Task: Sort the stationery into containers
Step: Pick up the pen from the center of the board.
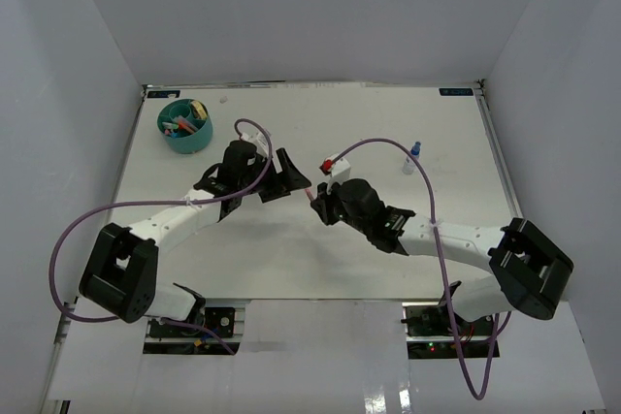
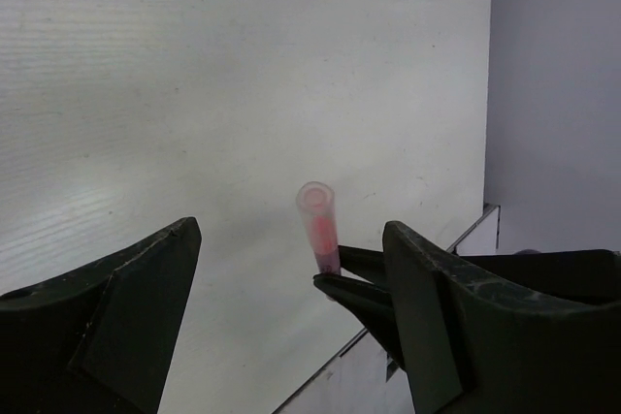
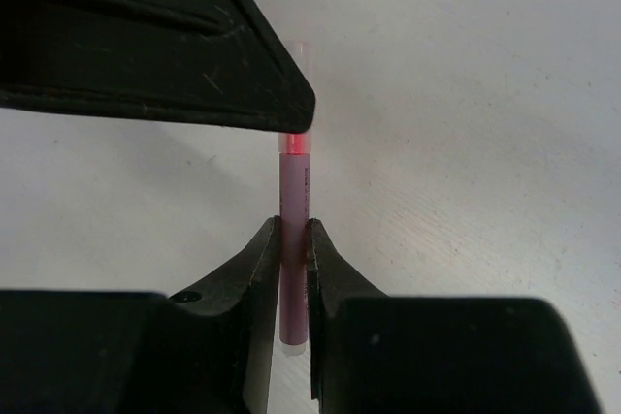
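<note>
The right claw (image 3: 293,239) is clenched on a pink marker (image 3: 293,191) near one end and holds it above the counter (image 3: 466,94). The left claw (image 2: 291,239) is released and wide, with the marker's free end between its fingers. I judge this is a handover. Next, the left claw must close on the marker before the right one lets go, then carry it to the teal organizer (image 1: 185,126) at the far left.

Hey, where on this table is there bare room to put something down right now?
Bare: the far strip between the teal organizer and the small bottle, and the table at its near middle. Crowded: the centre, where the open left gripper meets the right gripper holding the pink marker, red piece beside it.
</note>
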Tool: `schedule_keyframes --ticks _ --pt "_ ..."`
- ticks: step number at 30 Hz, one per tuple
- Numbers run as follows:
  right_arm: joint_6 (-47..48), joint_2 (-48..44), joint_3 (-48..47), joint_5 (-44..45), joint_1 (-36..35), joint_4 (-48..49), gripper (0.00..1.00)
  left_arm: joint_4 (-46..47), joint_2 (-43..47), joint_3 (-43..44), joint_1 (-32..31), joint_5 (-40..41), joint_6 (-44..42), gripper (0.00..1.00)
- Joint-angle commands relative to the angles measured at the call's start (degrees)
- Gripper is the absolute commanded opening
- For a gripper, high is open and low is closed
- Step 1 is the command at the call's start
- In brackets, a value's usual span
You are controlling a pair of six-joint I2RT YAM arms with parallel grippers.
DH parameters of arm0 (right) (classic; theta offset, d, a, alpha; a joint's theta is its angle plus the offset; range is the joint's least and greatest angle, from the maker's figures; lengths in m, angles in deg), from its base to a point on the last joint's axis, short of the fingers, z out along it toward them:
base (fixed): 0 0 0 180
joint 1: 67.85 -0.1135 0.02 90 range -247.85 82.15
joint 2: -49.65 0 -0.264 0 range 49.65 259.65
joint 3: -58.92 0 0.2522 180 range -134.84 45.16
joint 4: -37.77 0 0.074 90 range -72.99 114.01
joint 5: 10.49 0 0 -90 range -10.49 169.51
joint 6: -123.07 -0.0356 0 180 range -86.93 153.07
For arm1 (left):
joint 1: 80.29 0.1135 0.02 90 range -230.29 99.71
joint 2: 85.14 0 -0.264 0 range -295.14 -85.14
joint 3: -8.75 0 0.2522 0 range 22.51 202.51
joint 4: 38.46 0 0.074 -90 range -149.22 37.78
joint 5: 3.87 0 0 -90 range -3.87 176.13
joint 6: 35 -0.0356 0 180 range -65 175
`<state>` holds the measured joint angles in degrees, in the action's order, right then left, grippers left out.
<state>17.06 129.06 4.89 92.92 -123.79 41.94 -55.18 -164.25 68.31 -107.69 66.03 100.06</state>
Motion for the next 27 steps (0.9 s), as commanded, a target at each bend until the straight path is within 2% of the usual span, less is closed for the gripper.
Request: schedule_keyframes --ticks 1,6,9,13,19,22,23,25,27 --pt "0.46 -1.37 0.98 -1.10 -0.13 6.24 0.12 2.52 0.36 2.80 -2.13 1.20 1.70 0.86" --pt "-0.42 -1.98 1.51 -1.81 -0.22 7.29 0.12 4.46 -0.08 3.24 -4.15 2.08 1.70 0.79" --pt "-0.60 -2.25 1.69 -2.16 -0.13 7.82 0.13 4.54 -0.17 3.24 -4.59 2.17 1.61 0.70" --pt "-0.78 -2.16 1.69 -1.90 -0.22 7.82 0.13 4.72 -0.34 3.42 -5.21 1.90 1.17 0.48" --pt "-1.30 -2.07 1.77 -1.37 -0.13 7.91 0.17 4.72 -0.78 3.59 -5.30 1.11 0.82 0.30" --pt "-1.39 -2.16 1.69 -0.40 -0.13 7.73 0.23 4.81 -0.87 3.94 -5.30 1.20 -0.06 0.22" --pt "-1.31 -2.16 1.69 -0.23 -0.13 7.64 0.30 4.81 -0.70 3.94 -5.30 1.37 -0.58 0.19" --pt "-0.87 -2.25 1.69 -0.14 -0.13 7.38 0.36 4.63 -0.61 4.12 -5.30 1.90 -1.28 0.16" --pt "-0.60 -2.42 1.60 -0.23 -0.13 6.59 0.49 4.28 -0.25 4.38 -5.30 3.48 -2.16 0.13"
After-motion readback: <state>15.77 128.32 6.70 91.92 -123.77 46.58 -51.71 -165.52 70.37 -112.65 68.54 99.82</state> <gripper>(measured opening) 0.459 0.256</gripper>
